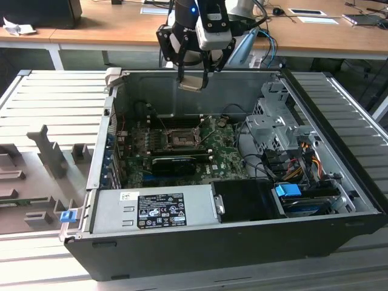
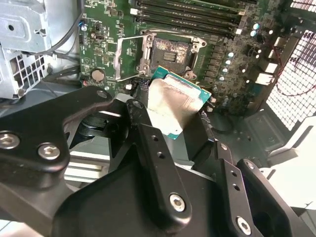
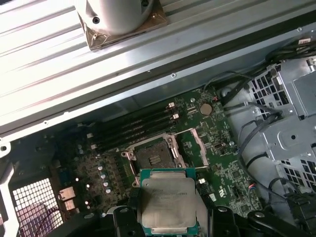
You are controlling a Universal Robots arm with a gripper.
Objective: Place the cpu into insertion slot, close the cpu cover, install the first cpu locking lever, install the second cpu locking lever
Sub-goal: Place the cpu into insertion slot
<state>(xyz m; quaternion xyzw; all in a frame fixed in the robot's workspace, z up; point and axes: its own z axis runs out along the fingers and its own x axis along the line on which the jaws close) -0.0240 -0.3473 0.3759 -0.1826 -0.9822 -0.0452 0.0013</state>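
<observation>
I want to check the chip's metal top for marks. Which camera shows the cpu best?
The first wrist view: the cpu faces that camera almost squarely, nearly all its metal top in sight. The second wrist view shows it slanted. The exterior view shows it small, in the hand, above the case.

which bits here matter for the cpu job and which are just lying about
Job:
gripper, shut on the cpu
insertion slot, empty
cpu cover, open

Just there:
power supply
drive cage
long black card
coin battery
</observation>
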